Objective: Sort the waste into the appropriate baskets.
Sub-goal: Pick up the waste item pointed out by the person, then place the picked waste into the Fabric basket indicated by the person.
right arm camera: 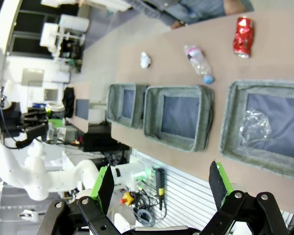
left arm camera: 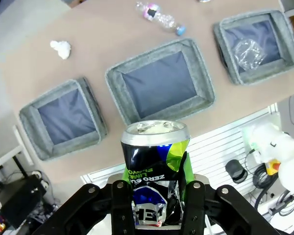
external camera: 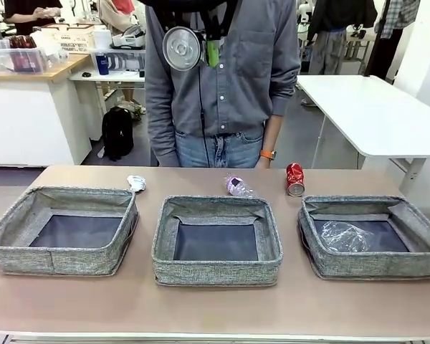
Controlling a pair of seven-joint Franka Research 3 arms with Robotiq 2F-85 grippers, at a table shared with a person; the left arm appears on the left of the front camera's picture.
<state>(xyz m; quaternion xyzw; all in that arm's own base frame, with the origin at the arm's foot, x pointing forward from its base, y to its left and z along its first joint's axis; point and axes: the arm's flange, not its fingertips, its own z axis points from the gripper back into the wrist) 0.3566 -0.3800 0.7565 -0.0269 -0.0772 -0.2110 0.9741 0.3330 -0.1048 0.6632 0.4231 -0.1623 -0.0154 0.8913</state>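
Low rectangular baskets, grey heathered fabric, dark flat base: 3. Left basket (external camera: 7,247), middle basket (external camera: 216,271), right basket (external camera: 358,269).
Drink cans: 2. Red drink can (external camera: 294,178); dark printed drink can, green and blue graphics (left arm camera: 156,161).
Crushed clear plastic bottles: 1. Pink-purple labelled bottle (external camera: 237,186).
Crumpled clear plastic film or bag: 1.
Crumpled white paper wad (external camera: 136,182): 1.
Black two-finger grippers, green pads: 2. Left gripper (left arm camera: 157,191), right gripper (right arm camera: 160,172).
Person in grey shirt (external camera: 222,86), far side of table: 1.
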